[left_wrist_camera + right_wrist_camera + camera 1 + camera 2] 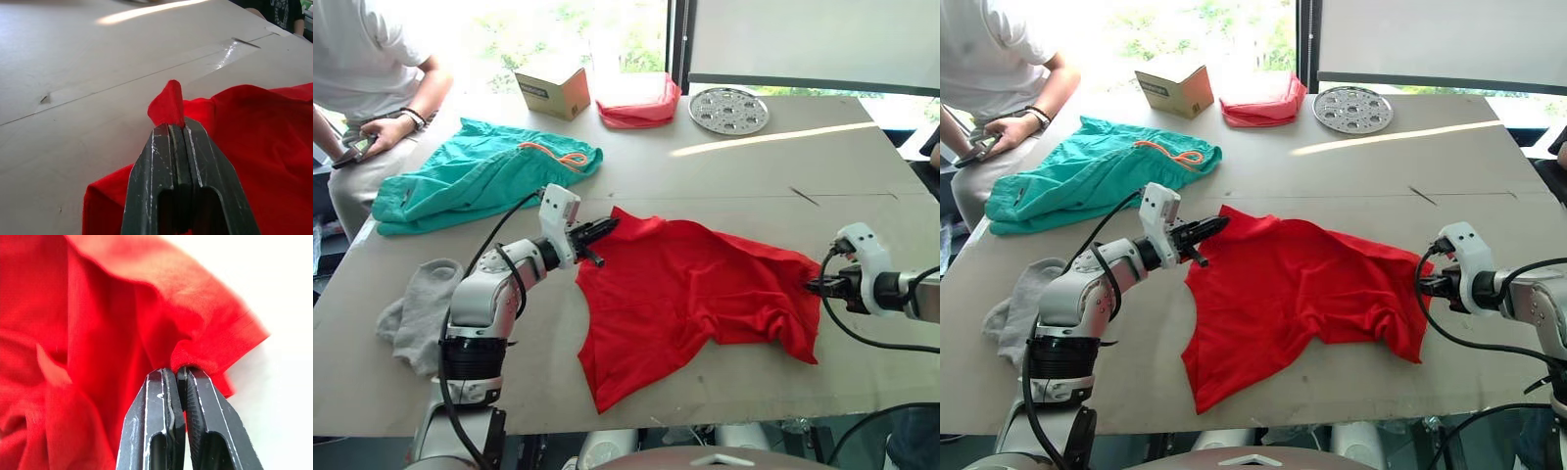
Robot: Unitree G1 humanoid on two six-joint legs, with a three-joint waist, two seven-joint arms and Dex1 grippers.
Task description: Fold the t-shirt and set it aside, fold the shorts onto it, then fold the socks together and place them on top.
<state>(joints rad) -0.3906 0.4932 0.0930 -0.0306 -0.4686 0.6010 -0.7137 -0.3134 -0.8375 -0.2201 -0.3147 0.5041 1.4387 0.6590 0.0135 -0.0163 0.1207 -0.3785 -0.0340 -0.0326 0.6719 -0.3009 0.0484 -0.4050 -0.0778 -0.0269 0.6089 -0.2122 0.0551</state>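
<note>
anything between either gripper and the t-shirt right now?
Nothing visible. The left gripper is shut on a pinch of the t-shirt at its far left edge, and the right gripper is shut on its right edge.

From the head we've got two eye views looking forward and down over the whole table (724, 176), basically the same scene, just slightly offset sideways. Our wrist views sit super close, each looking along its own fingers, and both share the t-shirt (685, 294) with the head pair.
</note>
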